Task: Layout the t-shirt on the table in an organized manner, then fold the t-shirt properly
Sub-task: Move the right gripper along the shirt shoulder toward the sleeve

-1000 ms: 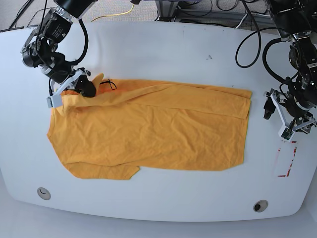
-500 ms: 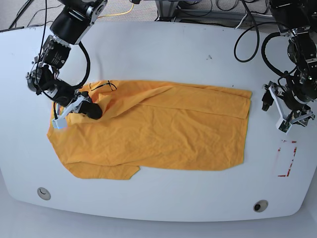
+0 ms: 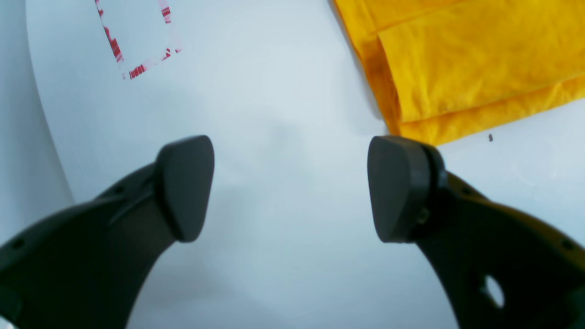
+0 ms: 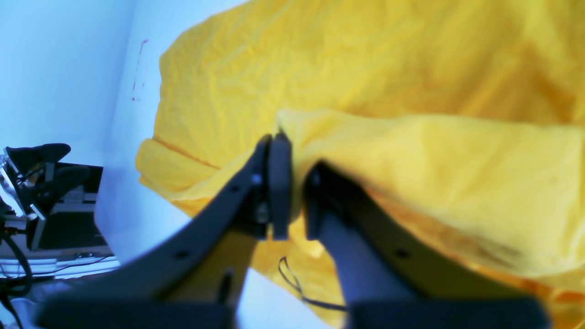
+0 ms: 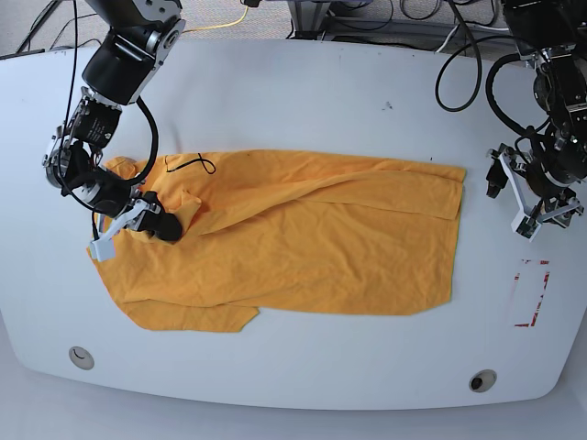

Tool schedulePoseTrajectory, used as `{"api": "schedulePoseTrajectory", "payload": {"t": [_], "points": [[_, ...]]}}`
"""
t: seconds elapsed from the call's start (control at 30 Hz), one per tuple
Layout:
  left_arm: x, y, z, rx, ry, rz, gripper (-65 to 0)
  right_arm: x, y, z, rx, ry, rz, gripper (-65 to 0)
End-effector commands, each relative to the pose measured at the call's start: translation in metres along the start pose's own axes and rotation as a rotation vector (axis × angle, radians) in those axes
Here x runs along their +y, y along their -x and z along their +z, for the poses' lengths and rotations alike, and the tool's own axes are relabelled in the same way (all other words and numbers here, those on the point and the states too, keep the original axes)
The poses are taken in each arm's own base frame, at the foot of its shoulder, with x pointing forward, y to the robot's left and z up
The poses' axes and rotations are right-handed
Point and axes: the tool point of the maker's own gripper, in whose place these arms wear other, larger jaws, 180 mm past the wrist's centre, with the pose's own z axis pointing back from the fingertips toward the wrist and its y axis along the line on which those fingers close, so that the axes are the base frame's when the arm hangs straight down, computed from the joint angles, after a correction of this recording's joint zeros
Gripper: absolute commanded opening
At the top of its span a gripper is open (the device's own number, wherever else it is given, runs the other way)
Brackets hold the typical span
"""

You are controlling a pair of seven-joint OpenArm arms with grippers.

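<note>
Lying spread across the middle of the smooth white counter is the wrinkled orange-yellow cotton t-shirt, its far edge folded over. At the shirt's collar end, the right gripper has its dark fingers nearly together around a raised fold of fabric. Beyond the shirt's hem end, the left gripper hovers with fingers spread wide, near the red tape rectangle.
</note>
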Motion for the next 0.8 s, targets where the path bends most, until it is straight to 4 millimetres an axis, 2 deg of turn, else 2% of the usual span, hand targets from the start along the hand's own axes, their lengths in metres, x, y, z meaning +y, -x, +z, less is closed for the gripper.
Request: {"api": "schedulePoseTrajectory", "payload": {"t": [0.0, 0.03, 0.2, 0.33, 0.63, 0.77], "points": [[0.009, -0.013, 0.007, -0.045, -0.025, -0.013, -15.8, 0.004, -0.027, 0.004, -0.051, 0.009, 0.048, -43.3], [0.009, -0.013, 0.007, -0.045, -0.025, -0.013, -15.8, 0.003, -0.027, 0.002, -0.042, 0.021, 0.054, -34.2], [0.008, -0.013, 0.007, -0.046, -0.022, -0.013, -15.8, -0.003, -0.025, 0.003, -0.020, 0.055, 0.066, 0.0], [0.008, -0.013, 0.007, -0.046, -0.022, -0.013, -15.8, -0.013, -0.022, 0.015, 0.013, 0.096, 0.086, 0.0], [0.008, -0.014, 0.007, -0.048, -0.022, -0.013, -15.8, -0.048, -0.008, 0.076, 0.092, 0.278, 0.202, 0.0], [0.008, -0.014, 0.007, -0.048, -0.021, -0.014, -15.8, -0.058, -0.001, 0.090, 0.131, 0.317, 0.250, 0.0]]}}
